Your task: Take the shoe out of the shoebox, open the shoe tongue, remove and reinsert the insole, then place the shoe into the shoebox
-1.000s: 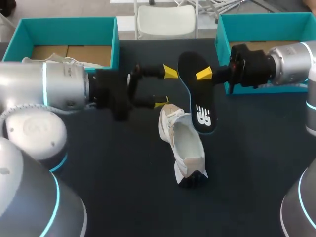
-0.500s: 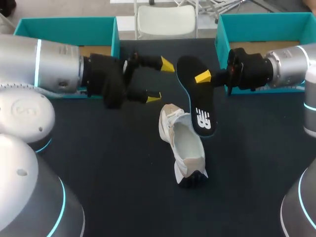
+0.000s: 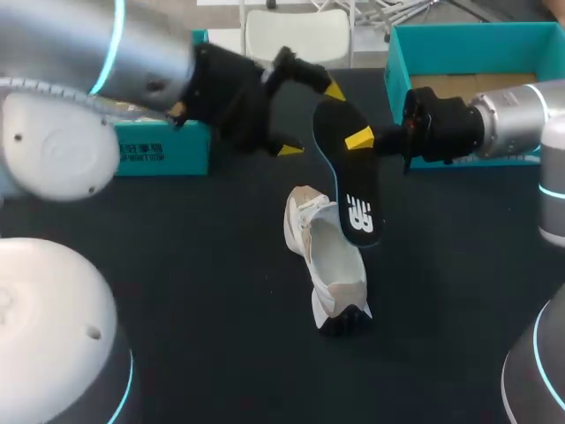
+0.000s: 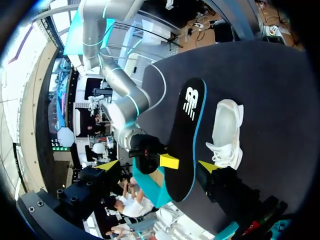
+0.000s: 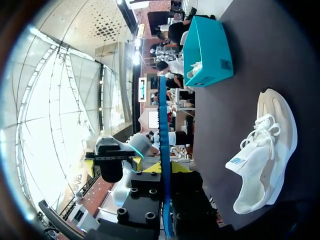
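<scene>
A white shoe (image 3: 327, 256) lies on the dark table, its toe toward the back edge; it also shows in the wrist views (image 4: 225, 130) (image 5: 265, 150). Above the table hangs the black insole (image 3: 349, 177) with a blue rim, tilted, and my right gripper (image 3: 362, 139) is shut on its side edge. Seen edge-on, the insole (image 5: 163, 150) runs between the right gripper's (image 5: 165, 167) fingers. My left gripper (image 3: 312, 120) stands open at the insole's far end. In its own view the left gripper's (image 4: 157, 166) fingers straddle the insole (image 4: 185, 140); contact cannot be told.
A teal shoebox (image 3: 163, 146) stands at the back left, mostly hidden behind my left arm, with another shoe in it (image 5: 196, 70). A second teal box (image 3: 468, 40) stands at the back right, behind my right arm.
My left arm has swung right and toward the back, bringing its open gripper up to the insole's far end. The right gripper and insole have shifted slightly left. The shoe has not moved.
</scene>
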Motion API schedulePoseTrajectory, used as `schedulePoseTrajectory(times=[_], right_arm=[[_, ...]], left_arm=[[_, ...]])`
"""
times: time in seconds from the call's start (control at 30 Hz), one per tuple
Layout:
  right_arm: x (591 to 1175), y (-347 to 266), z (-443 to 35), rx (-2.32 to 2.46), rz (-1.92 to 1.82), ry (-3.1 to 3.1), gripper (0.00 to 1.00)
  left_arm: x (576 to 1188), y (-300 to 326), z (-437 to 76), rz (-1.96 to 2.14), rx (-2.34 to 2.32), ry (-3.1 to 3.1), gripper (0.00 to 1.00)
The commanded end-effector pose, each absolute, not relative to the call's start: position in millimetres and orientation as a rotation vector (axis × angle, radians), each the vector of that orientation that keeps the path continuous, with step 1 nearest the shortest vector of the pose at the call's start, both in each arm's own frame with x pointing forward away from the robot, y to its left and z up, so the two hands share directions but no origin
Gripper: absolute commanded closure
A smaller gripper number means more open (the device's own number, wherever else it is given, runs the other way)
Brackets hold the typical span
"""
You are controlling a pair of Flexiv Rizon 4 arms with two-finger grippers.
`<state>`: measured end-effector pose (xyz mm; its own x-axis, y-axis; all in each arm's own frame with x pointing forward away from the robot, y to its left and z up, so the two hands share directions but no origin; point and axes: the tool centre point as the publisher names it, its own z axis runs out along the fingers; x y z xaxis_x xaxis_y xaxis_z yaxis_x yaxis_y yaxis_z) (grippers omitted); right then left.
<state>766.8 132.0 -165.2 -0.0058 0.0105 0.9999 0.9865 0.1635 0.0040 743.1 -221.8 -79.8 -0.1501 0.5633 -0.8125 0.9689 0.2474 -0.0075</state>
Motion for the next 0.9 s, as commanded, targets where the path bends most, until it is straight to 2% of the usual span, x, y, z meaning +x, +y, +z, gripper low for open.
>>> schedulePoseTrajectory(times=[0.03, 0.43, 0.9], right_arm=[[769.5, 135.3, -166.6, -1.09, -1.082, -1.294, 1.0], [768.9, 135.9, -166.4, -1.091, -1.076, -1.289, 1.0], [770.1, 133.7, -164.5, -1.086, -1.058, -1.295, 1.0]], left_arm=[[750.1, -235.6, -74.8, -0.328, 1.71, 2.173, 0.0], [768.4, -238.8, -104.7, -0.1, 1.851, 2.516, 0.0], [771.0, -240.7, -115.1, 0.003, 1.906, 2.51, 0.0]])
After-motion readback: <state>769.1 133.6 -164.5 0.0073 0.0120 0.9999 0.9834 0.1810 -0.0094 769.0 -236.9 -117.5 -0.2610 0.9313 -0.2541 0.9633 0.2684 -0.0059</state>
